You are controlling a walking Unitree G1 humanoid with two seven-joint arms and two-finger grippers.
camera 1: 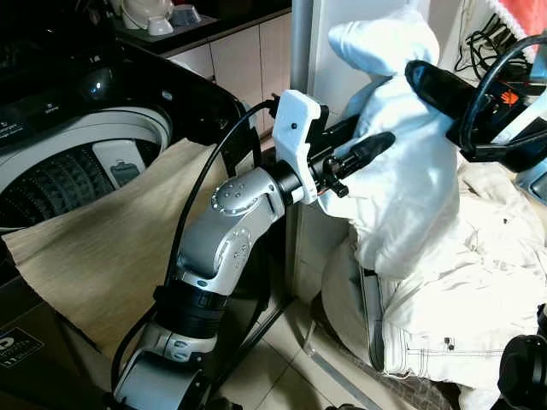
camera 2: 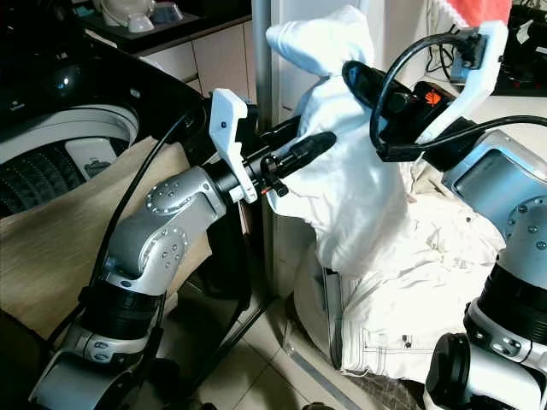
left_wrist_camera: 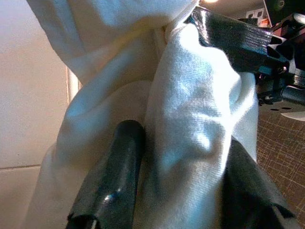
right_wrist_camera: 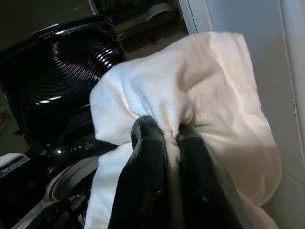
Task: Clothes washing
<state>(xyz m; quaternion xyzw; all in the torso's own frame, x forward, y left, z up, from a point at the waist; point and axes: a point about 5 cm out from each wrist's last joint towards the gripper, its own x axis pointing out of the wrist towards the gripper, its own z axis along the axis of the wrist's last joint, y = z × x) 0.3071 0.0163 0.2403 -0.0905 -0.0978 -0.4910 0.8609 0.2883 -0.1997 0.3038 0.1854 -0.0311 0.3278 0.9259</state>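
Observation:
A white garment [camera 1: 402,171] hangs lifted in front of me, above a pile of white clothes [camera 1: 479,290]. My right gripper [right_wrist_camera: 171,138] is shut on the garment's top, pinching a bunched fold; it reaches in from the right [camera 2: 359,81]. My left gripper [camera 1: 376,145] comes in from the left at mid height. Its fingers [left_wrist_camera: 124,167] stand apart, open, straddling a thick fold of the cloth, one in front and one behind. The washing machine [camera 1: 68,162] stands to my left with its drum open.
A beige cloth [camera 1: 102,248] drapes over the washer's front edge. The washer's dark lid [right_wrist_camera: 62,57] stands raised. A silver pole [camera 1: 301,51] rises between washer and clothes. Dishes [camera 1: 154,17] sit on a counter behind. Tiled floor [camera 1: 273,359] lies below.

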